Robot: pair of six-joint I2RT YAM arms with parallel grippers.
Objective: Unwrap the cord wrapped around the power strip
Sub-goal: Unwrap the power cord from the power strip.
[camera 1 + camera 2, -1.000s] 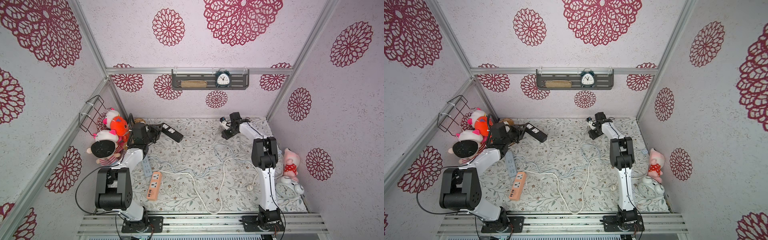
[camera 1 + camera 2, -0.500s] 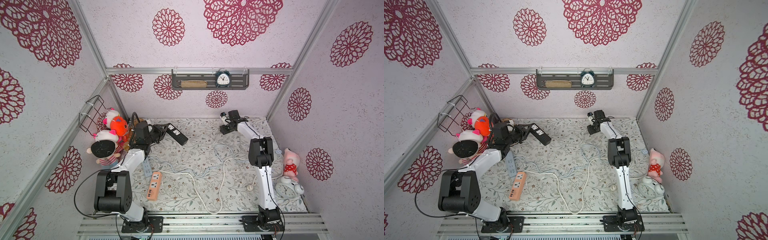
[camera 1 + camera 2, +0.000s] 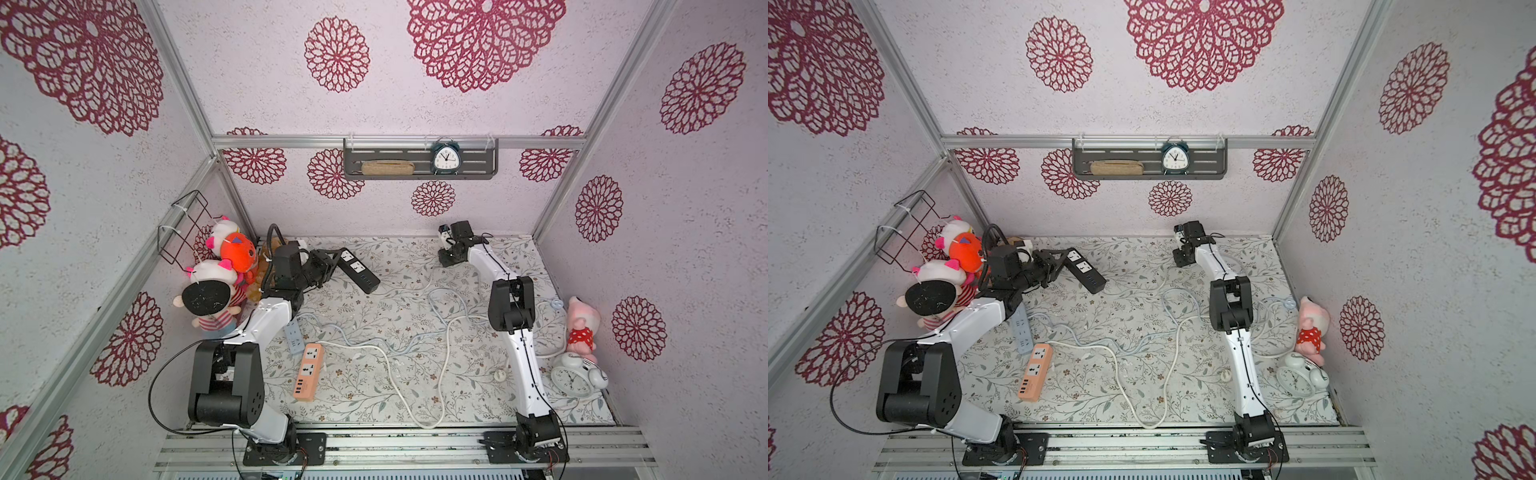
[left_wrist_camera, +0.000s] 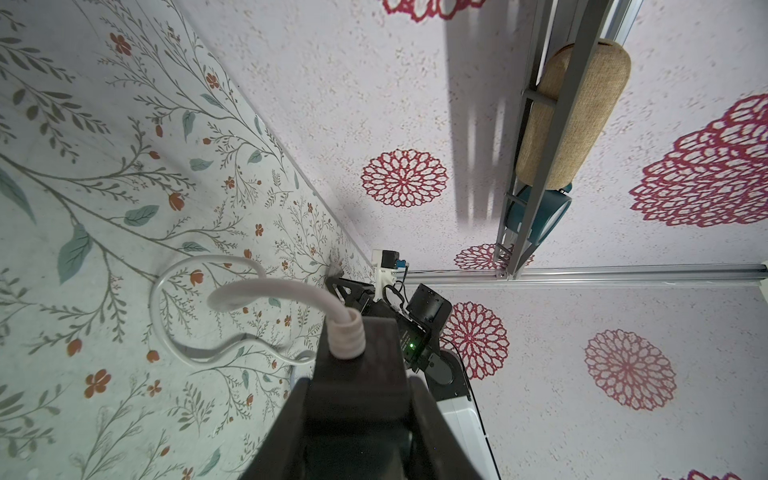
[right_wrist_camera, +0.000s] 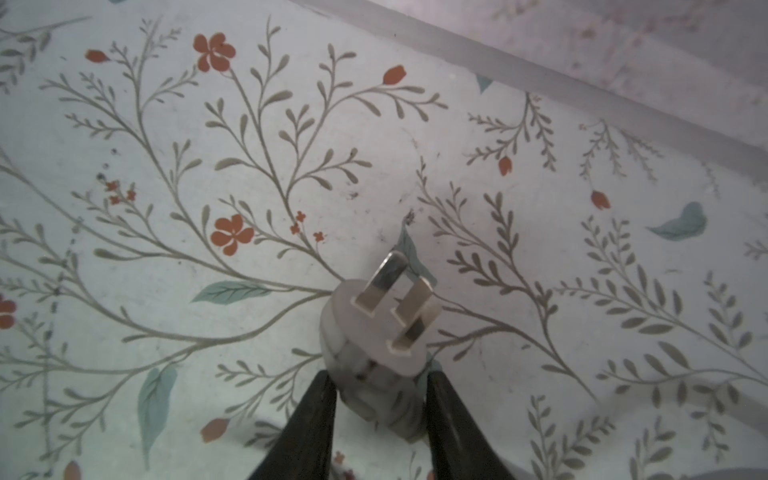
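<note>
— Where do we see the power strip (image 3: 360,271)?
— At the far left of the table (image 3: 353,399). Our left gripper (image 3: 329,266) is pinching one end, and its white cord (image 4: 266,291) trails in loose loops over the table.
— And our right gripper (image 5: 380,376)?
— Near the back wall, with its fingers closed around the plug (image 5: 384,328).

No lettering, brand or label is legible in any view. The dials of the teal shelf clock (image 3: 445,160) and the white alarm clock (image 3: 571,380) bear hour numerals, too small to read.
</note>
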